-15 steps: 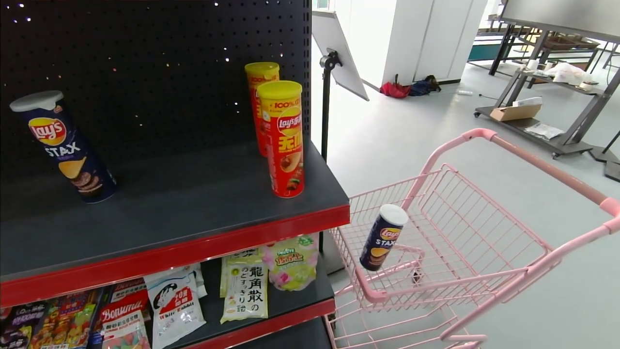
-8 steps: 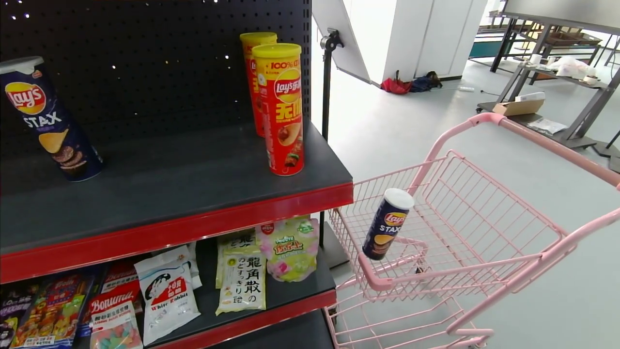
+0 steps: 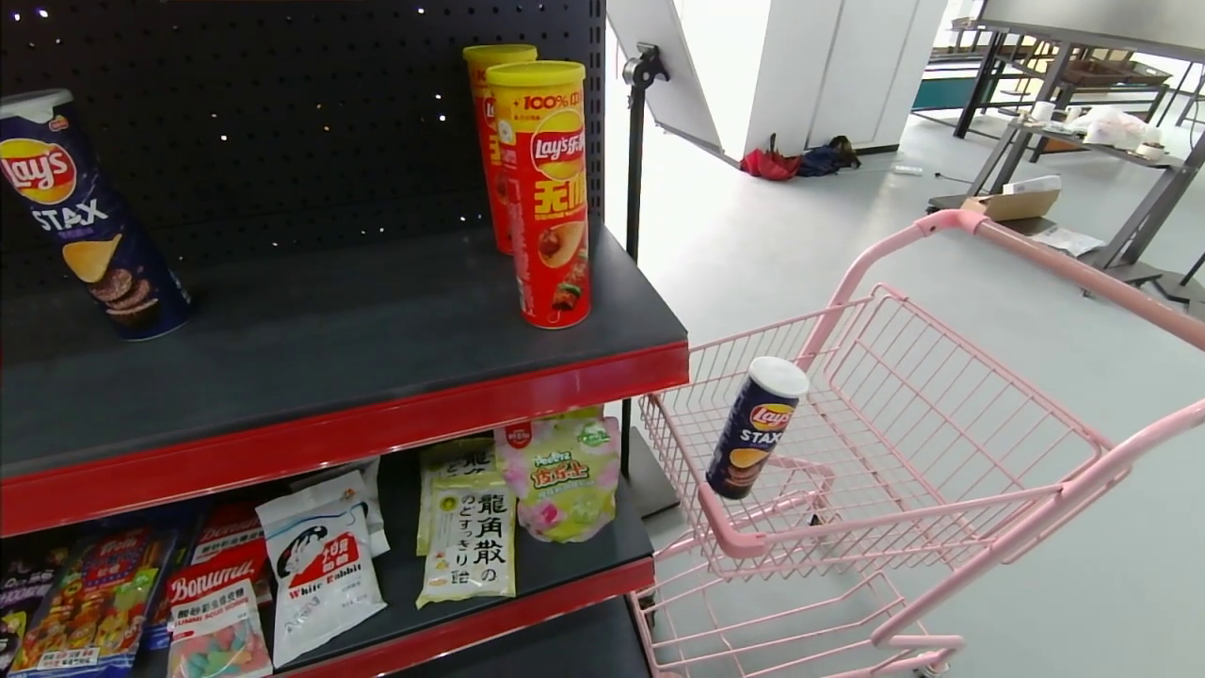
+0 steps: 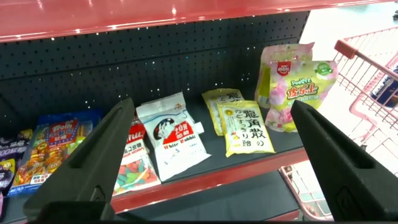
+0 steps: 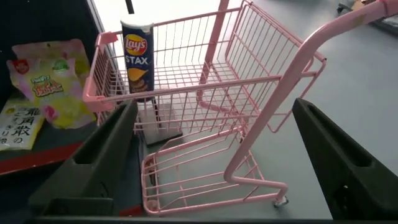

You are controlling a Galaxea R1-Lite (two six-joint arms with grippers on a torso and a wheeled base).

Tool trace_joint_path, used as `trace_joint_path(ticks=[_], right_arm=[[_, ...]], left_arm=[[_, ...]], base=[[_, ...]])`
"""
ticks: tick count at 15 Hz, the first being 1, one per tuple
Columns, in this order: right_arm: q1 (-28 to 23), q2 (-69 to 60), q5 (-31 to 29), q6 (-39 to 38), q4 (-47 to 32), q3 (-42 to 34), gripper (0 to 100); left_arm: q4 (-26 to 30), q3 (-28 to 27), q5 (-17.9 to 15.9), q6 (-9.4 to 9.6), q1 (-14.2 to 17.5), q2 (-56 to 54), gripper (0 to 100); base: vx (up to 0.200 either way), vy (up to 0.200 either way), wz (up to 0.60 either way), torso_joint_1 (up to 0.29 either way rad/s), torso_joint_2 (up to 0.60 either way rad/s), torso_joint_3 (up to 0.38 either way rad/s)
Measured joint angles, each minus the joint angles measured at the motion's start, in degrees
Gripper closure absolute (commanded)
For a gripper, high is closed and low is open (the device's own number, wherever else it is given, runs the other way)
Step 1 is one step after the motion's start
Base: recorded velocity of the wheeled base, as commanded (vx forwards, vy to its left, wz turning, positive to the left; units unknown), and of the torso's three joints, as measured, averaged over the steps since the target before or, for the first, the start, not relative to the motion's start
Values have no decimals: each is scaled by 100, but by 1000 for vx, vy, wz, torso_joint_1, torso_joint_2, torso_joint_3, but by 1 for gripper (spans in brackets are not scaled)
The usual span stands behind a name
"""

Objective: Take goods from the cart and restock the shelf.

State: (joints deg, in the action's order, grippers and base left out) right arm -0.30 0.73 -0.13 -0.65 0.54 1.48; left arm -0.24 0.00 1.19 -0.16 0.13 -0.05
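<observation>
Head view: the top shelf (image 3: 329,348) is on the left. A dark blue can (image 3: 85,226) stands at its far left against the pegboard. Two red cans with yellow lids stand near its right end, the front red can (image 3: 551,198) just ahead of the rear red can (image 3: 490,113). The lower shelf holds a white bag (image 3: 320,574), a yellow bag (image 3: 471,537) and a green-and-pink pouch (image 3: 563,480), with more packets further left. The pink cart (image 3: 941,226) is on the right of the shelf. A blue can with a white lid (image 3: 756,438) stands in the cart's upper basket, in the corner nearest the shelf.

Left wrist view: my left gripper (image 4: 211,102) is spread wide and has nothing in it. It sits level with the lower shelf, facing the white bag, the yellow bag and the pouch. A strip of the cart shows to the right of the shelf.

Right wrist view: my right gripper (image 5: 214,102) is also spread wide and has hold of nothing. It is well apart from the cart (image 5: 298,56), which stands in front of it. The blue can with a white lid (image 5: 137,56) is upright in the basket corner beside the shelf, and the pouch is just left of that corner.
</observation>
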Motion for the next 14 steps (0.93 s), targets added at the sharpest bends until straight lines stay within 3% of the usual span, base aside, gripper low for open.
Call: trace_joint_path(ticks=[3,5,8,14], right_arm=[[107,784,43,-562,211,1095,0],[325,2109,205,-677,660,1872,0],[728,4629,614,-868,1508,2448,0],[1323,9031,1370,-775,4408,2784,0]], left_arm=[[0,0,2,0,2,0,0],[2,0,2,0,2,0,0],[0,0,0,0,0,0,0],[2,0,0,0,2,0,0]], base=[[0,0,0,0,0,0],[0,0,0,0,0,0],[0,0,0,0,0,0],[0,0,0,0,0,0]])
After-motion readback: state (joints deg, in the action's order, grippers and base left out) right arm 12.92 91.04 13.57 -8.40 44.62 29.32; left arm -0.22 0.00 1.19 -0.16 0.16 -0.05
